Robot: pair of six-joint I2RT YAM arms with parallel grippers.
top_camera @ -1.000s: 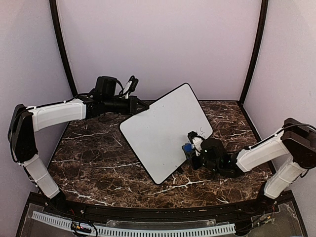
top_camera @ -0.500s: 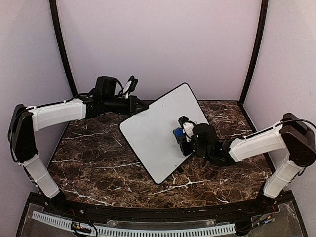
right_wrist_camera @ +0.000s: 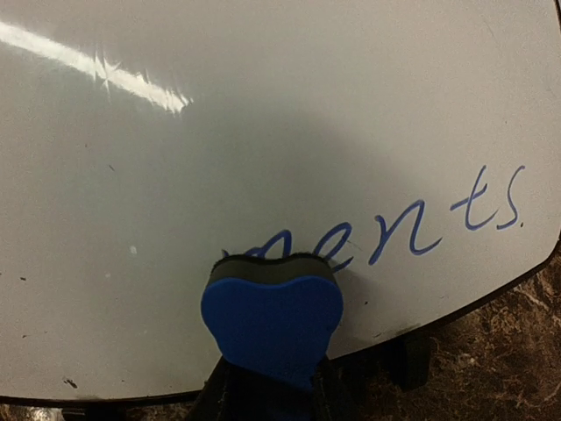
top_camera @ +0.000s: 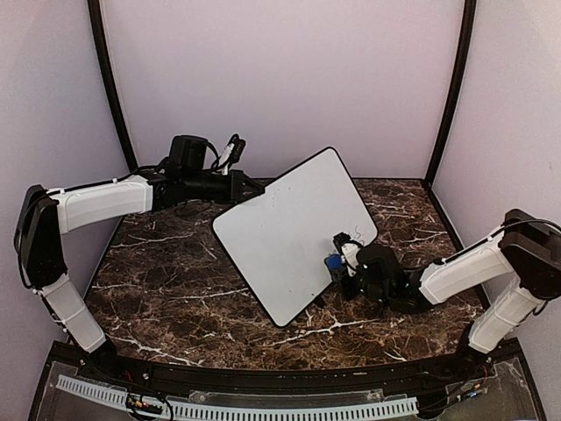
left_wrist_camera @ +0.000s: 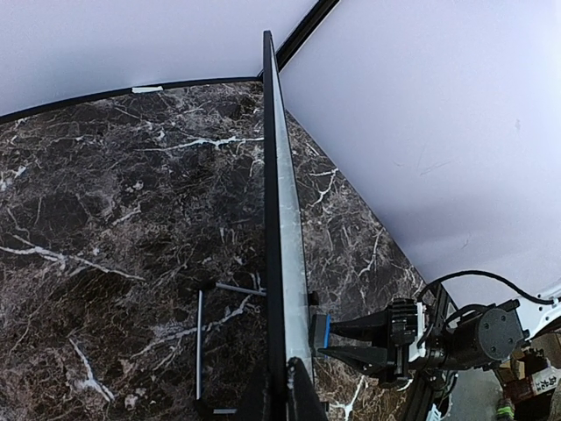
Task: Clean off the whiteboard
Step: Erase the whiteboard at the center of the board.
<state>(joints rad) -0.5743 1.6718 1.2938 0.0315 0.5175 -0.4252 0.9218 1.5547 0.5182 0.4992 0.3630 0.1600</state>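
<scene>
The whiteboard [top_camera: 285, 230] stands tilted on the marble table, its black frame showing edge-on in the left wrist view [left_wrist_camera: 274, 219]. My left gripper [top_camera: 255, 189] is shut on its upper left edge, fingertips [left_wrist_camera: 302, 399] pinching the frame. My right gripper [top_camera: 339, 265] is shut on a blue eraser [right_wrist_camera: 273, 317], whose dark felt presses against the board's lower right part, over the start of blue handwriting [right_wrist_camera: 421, 226] reading "ments". The eraser [left_wrist_camera: 322, 333] also shows against the board's face in the left wrist view.
A thin grey wire stand [left_wrist_camera: 200, 338] sits behind the board on the dark marble table [top_camera: 166, 272]. Pale walls close in the back and sides. A black post [top_camera: 449, 96] runs up the back right corner.
The right gripper swept the eraser up and left across the board half a second ago, then came back down to the lower right edge. The left arm and board stayed still.
</scene>
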